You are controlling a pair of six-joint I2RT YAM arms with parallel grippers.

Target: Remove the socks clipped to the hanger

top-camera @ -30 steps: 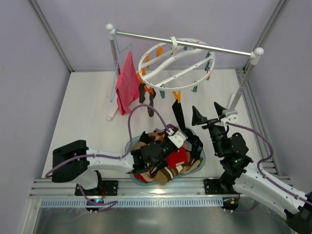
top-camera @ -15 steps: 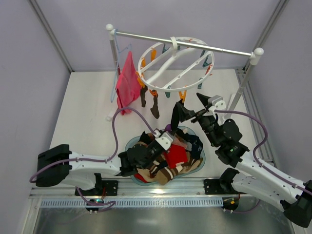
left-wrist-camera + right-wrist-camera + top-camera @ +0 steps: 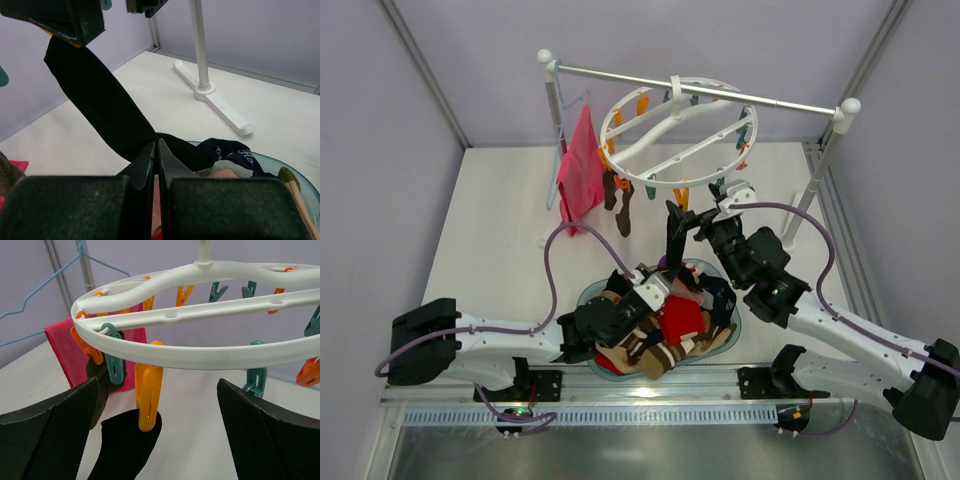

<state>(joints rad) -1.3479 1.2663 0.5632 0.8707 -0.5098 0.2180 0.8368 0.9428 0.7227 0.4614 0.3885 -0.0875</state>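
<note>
While the black sock hangs from an orange clip on the hanger, the left gripper clenches its lower end and the right gripper gapes open facing that clip.

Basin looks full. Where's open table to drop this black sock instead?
Widest bare table lies left of the basin, between the pink cloth and the left wall. A smaller strip shows far right, beside the rail's right post. Crowded: the basin is heaped with socks, and the left arm and right arm fill the gap between it and the hanger.
</note>
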